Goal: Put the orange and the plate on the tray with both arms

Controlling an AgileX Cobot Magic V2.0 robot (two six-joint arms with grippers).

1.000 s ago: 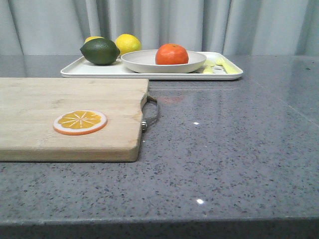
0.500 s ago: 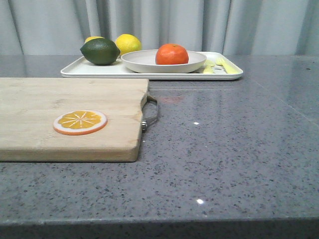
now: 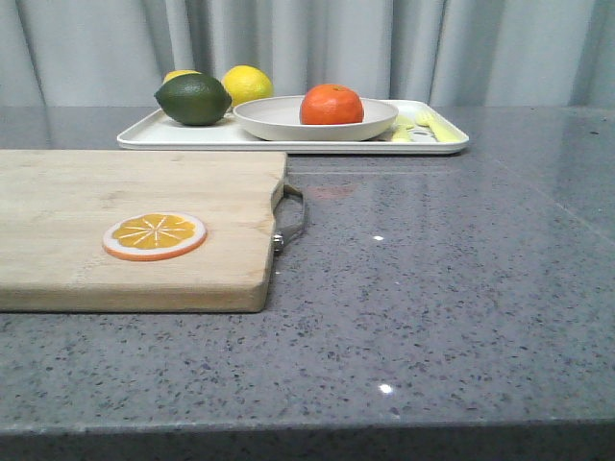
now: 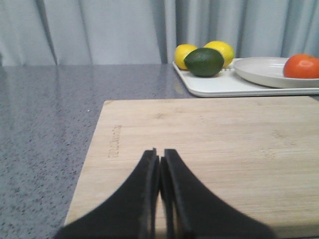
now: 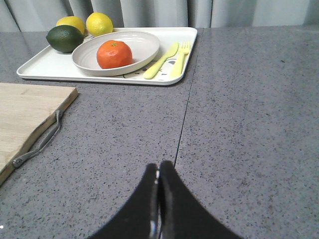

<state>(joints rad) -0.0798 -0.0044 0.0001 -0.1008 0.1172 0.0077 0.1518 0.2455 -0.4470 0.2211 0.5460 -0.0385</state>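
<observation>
The orange (image 3: 332, 104) sits in the off-white plate (image 3: 279, 119), and the plate rests on the white tray (image 3: 173, 135) at the back of the table. All three also show in the right wrist view: orange (image 5: 114, 54), plate (image 5: 144, 46), tray (image 5: 45, 66). The left wrist view shows the orange (image 4: 301, 66), plate (image 4: 261, 71) and tray (image 4: 224, 87) too. My left gripper (image 4: 160, 155) is shut and empty, low over the wooden cutting board (image 4: 209, 139). My right gripper (image 5: 158, 167) is shut and empty over bare grey table, well short of the tray. Neither gripper shows in the front view.
A dark green lime (image 3: 192, 99) and two yellow lemons (image 3: 247, 84) lie at the tray's left end; a yellow fork and knife (image 5: 172, 59) lie at its right end. The cutting board (image 3: 125, 226) with a metal handle (image 3: 293, 219) carries a flat orange slice (image 3: 155, 235). Grey curtains hang behind.
</observation>
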